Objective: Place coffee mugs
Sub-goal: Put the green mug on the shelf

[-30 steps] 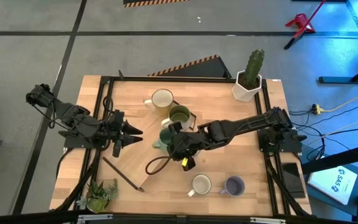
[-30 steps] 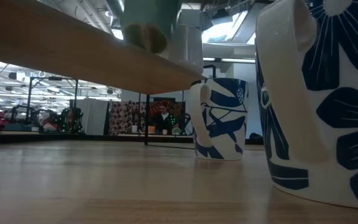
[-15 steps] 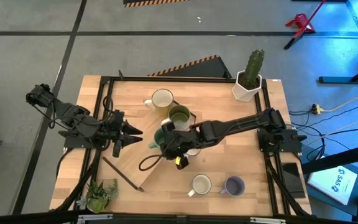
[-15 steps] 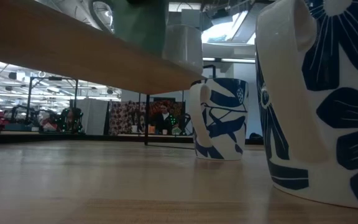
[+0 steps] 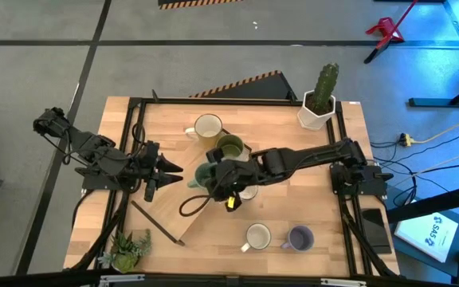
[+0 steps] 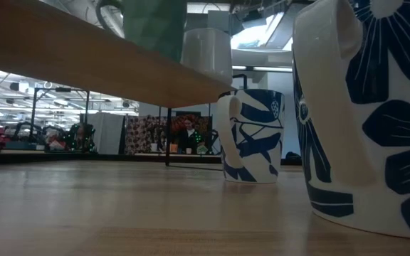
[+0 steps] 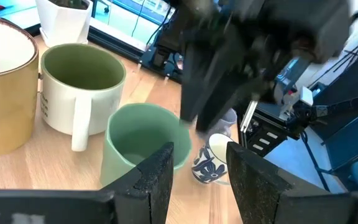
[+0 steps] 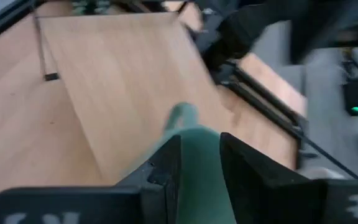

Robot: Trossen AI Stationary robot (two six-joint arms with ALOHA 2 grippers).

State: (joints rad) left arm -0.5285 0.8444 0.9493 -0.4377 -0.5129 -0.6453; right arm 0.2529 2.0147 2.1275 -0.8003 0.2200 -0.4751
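teal mug [image 5: 204, 174] let go by right claw [image 5: 216, 176], prob on raised board [image 5: 166, 203].

grey floor [image 5: 46, 48], red stand [image 5: 386, 32]

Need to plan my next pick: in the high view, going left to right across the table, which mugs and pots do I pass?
Cream mug → teal mug, just below the right gripper → olive-lined mug → white mug → lavender mug → cactus pot.
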